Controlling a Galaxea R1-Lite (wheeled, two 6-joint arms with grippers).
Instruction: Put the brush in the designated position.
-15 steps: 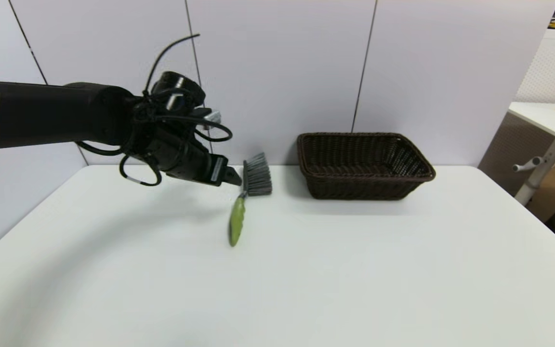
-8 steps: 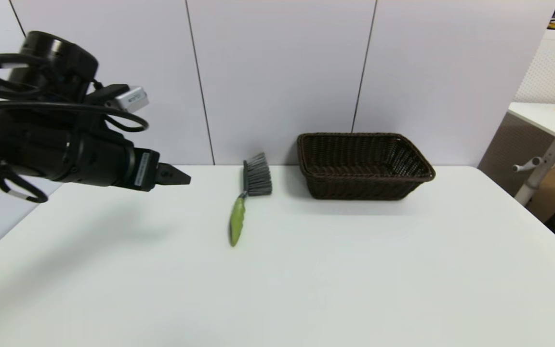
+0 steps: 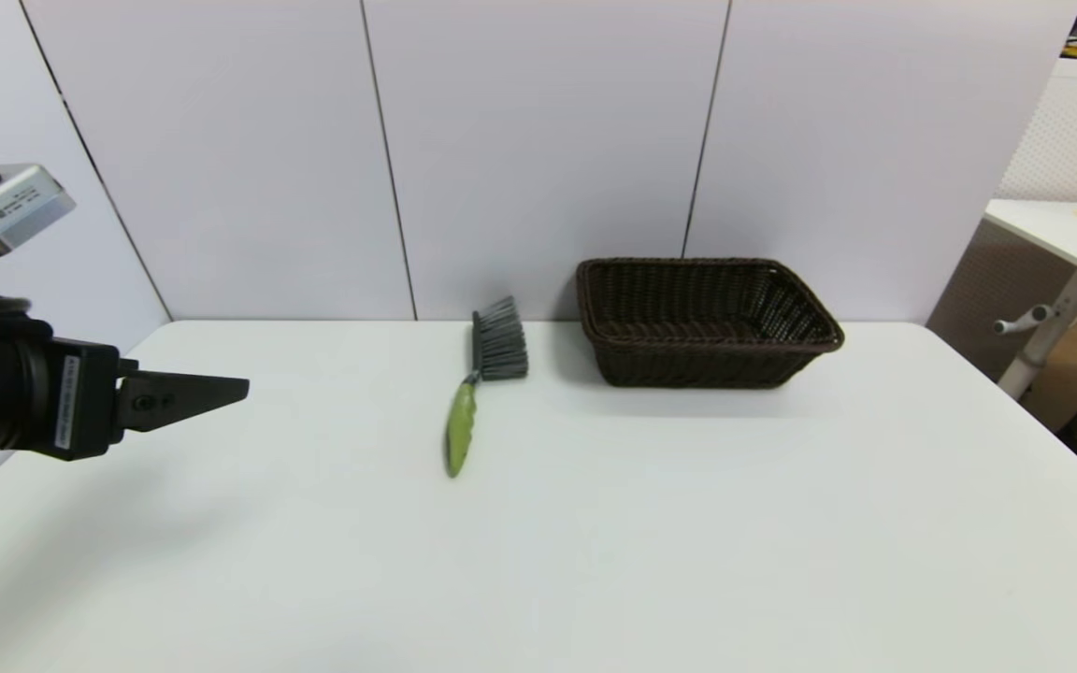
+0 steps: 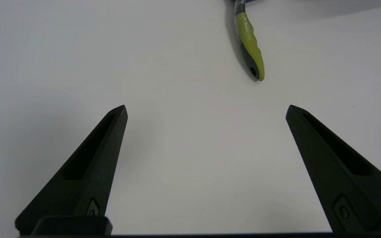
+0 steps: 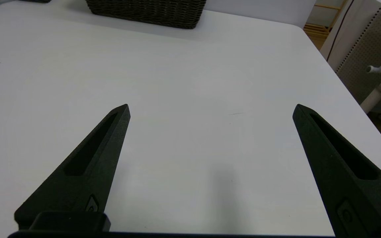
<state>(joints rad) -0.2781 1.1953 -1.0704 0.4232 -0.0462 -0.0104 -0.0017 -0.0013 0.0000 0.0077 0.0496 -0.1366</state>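
Observation:
The brush [image 3: 476, 393] lies on the white table [image 3: 595, 523] just left of the dark wicker basket [image 3: 702, 318], bristles toward the back wall and olive-green handle toward me. Its handle end [image 4: 250, 49] shows in the left wrist view. My left gripper [image 3: 235, 391] hovers open over the table's left side, well to the left of the brush, holding nothing. In its wrist view the left gripper [image 4: 206, 110] is spread wide. My right gripper [image 5: 210, 110] is open and empty over the table's right part and is out of the head view.
The basket [image 5: 147, 11] stands empty against the back wall panels. A second white table [image 3: 1062, 234] with small items and a cardboard box stands beyond the right edge of my table.
My left arm has pulled back leftward and toward me, away from the brush, which stays where it lay next to the basket. Nothing else moved.

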